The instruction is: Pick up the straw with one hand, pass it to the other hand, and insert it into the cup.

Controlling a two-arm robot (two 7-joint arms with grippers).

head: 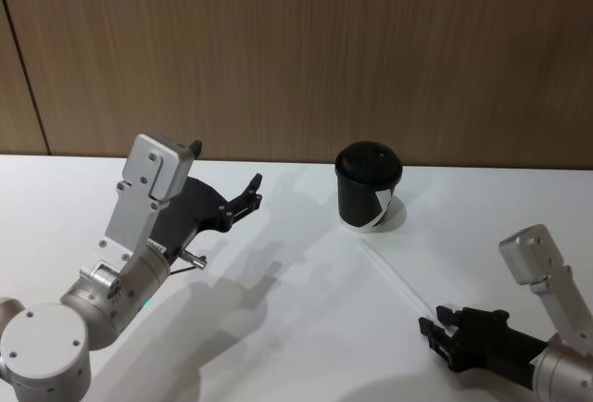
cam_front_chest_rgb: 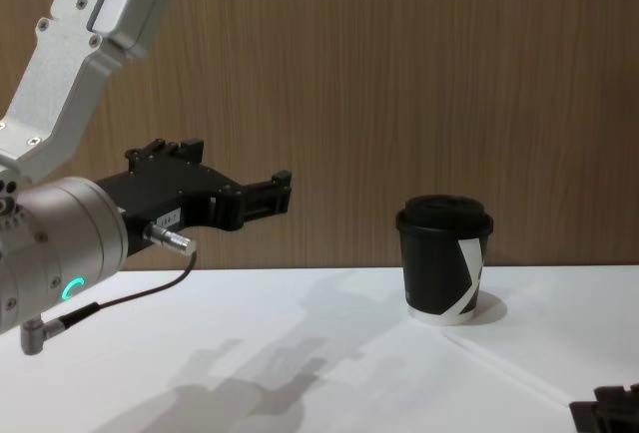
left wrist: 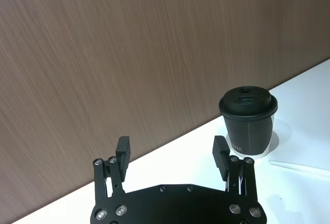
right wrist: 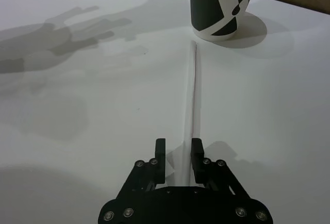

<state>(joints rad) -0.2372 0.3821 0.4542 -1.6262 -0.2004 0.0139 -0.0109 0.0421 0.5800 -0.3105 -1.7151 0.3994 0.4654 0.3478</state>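
The black cup (head: 368,184) with its domed lid stands upright at the back of the white table (head: 278,328). The thin white straw (head: 398,278) lies flat on the table, running from near the cup's base toward my right gripper (head: 437,323). In the right wrist view, the right gripper (right wrist: 178,152) is low over the table and closing, its fingers (right wrist: 160,152) on either side of the straw's (right wrist: 193,90) near end. My left gripper (head: 250,195) hovers open in the air left of the cup (left wrist: 247,121), with nothing between its fingers (left wrist: 122,152).
A brown wood-panel wall (head: 296,50) runs right behind the table. In the chest view, the cup (cam_front_chest_rgb: 444,263) stands at mid-right, the left gripper (cam_front_chest_rgb: 280,194) is well above the table, and the cup and straw lie between both arms.
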